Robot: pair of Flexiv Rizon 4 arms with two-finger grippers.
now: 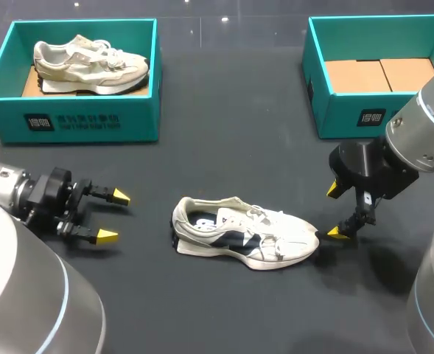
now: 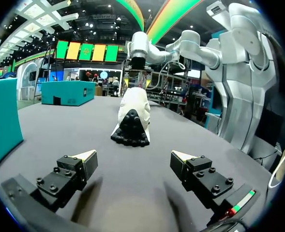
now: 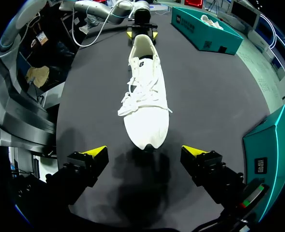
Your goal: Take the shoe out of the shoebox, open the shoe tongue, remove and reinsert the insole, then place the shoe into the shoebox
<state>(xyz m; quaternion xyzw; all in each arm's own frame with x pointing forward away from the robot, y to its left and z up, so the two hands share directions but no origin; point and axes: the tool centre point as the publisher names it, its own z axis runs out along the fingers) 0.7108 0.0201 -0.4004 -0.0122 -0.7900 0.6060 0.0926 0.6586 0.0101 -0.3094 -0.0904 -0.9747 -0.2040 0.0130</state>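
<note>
Right gripper [image 1: 336,212] hovers with its two yellow-tipped fingers spread wide, just off the toe of a white and navy shoe [image 1: 242,236] that lies on its sole on the dark table [image 1: 224,147], toward the near edge, heel to the left and toe to the right. Neither finger appears to touch the shoe. Near the left edge, well apart from the heel, the left gripper [image 1: 112,217] hangs with its fingers likewise spread and nothing between them. At the far right corner stands a teal shoebox [image 1: 349,110] showing only its cardboard floor; a second teal box [image 1: 84,118] at the far left corner holds a beige shoe [image 1: 91,63]. With the shoe out on the table and both grippers empty, the work appears to stand at the second step, opening the tongue. That move likely calls for one gripper to steady the shoe at toe or heel while the other comes in over the laces and takes hold of the tongue's upper edge. The insole sits inside.
</note>
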